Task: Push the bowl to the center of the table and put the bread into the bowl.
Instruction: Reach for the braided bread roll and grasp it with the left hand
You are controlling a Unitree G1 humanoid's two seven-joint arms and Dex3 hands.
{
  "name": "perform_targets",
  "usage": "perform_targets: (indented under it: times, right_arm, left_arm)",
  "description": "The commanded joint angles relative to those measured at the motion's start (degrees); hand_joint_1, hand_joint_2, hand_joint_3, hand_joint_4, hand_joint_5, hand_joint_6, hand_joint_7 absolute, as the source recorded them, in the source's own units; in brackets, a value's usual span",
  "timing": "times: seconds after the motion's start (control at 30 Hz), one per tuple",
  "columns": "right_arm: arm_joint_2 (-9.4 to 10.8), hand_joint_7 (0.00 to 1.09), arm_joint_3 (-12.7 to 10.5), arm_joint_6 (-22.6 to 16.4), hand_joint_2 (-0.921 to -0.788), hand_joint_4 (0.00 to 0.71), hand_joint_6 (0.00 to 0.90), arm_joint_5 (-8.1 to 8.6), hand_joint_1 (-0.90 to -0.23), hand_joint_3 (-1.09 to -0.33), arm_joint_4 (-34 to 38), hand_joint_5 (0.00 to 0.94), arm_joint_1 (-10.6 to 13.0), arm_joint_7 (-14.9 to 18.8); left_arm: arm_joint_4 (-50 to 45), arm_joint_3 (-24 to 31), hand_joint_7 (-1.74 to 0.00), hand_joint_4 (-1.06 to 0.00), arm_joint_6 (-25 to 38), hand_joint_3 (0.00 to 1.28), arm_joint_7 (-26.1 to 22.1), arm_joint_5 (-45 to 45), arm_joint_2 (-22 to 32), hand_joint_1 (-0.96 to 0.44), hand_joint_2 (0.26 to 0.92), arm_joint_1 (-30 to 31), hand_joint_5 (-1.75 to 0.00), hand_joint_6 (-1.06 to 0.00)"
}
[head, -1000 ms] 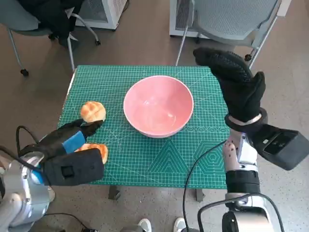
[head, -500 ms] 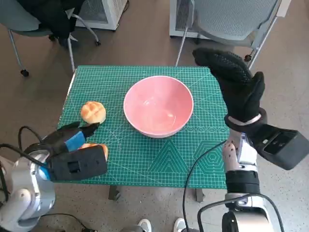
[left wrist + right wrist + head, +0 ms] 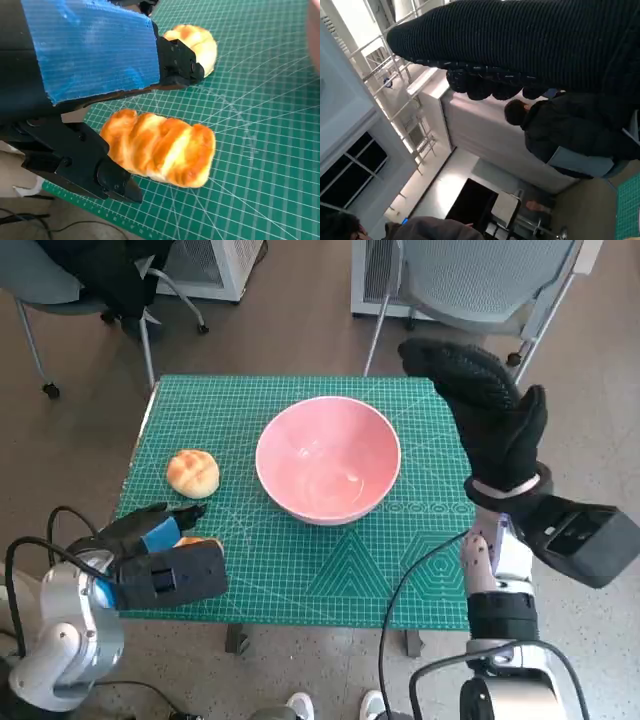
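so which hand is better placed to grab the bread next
Left. The left hand hovers right over the long bread at the table's near left edge, fingers open around it. The right hand is raised beyond the pink bowl, far from both breads.

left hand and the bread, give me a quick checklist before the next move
1. Bowl placement: the pink bowl sits near the middle of the green mat. Ok.
2. Bowl free to receive bread: nothing lies in it. Ok.
3. Left hand over a bread: its fingers straddle the long striped bread at the mat's near edge. Ok.
4. Grip on that bread: fingers apart, bread lying on the mat, not held. Not ok.
5. Round bun: apart from the hand, on the mat beside the bowl. Ok.
6. Right hand: raised past the bowl's right side, holding nothing, off the left hand's path. Ok.
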Motion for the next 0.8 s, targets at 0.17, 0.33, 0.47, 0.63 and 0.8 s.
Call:
perform_targets:
  times: [0.17, 0.33, 0.47, 0.63, 0.8]
  right_arm:
    - [-0.08, 0.24, -0.22, 1.04, -0.921, 0.053, -0.001, 0.48, -0.694, -0.815, 0.40, 0.002, 0.76, 0.93]
    - [-0.06, 0.24, -0.25, 1.14, -0.921, 0.054, -0.001, 0.38, -0.694, -0.815, 0.21, 0.001, 0.80, 0.87]
    - [-0.03, 0.24, -0.19, 1.22, -0.921, 0.054, -0.001, 0.33, -0.694, -0.814, -0.03, 0.001, 0.88, 0.81]
    - [0.01, 0.24, -0.08, 1.37, -0.921, 0.053, -0.001, 0.25, -0.693, -0.815, -0.51, 0.001, 1.05, 0.70]
    - [-0.08, 0.24, -0.16, 1.40, -0.921, 0.053, -0.001, 0.41, -0.690, -0.815, -0.40, 0.001, 1.01, 0.98]
  left_arm:
    - [3.20, -1.56, -0.01, -0.12, -1.10, 0.00, -0.65, 1.19, -1.18, -0.14, 0.695, -1.49, 0.00, -0.27]
    - [4.89, -2.27, -0.01, -0.13, -1.31, 0.00, -0.77, 1.63, -1.62, -0.14, 0.695, -2.12, 0.00, -0.28]
    - [6.26, -2.61, -0.01, -0.13, -1.46, 0.00, -0.82, 1.97, -1.99, -0.13, 0.695, -2.58, 0.00, -0.29]
    - [8.20, -2.70, -0.01, -0.13, -1.87, 0.00, -0.77, 2.28, -2.66, -0.13, 0.696, -3.02, 0.00, -0.29]
    - [10.95, -2.80, -0.01, -0.13, -2.92, 0.00, -0.14, 2.17, -3.48, -0.12, 0.696, -3.51, 0.00, -0.29]
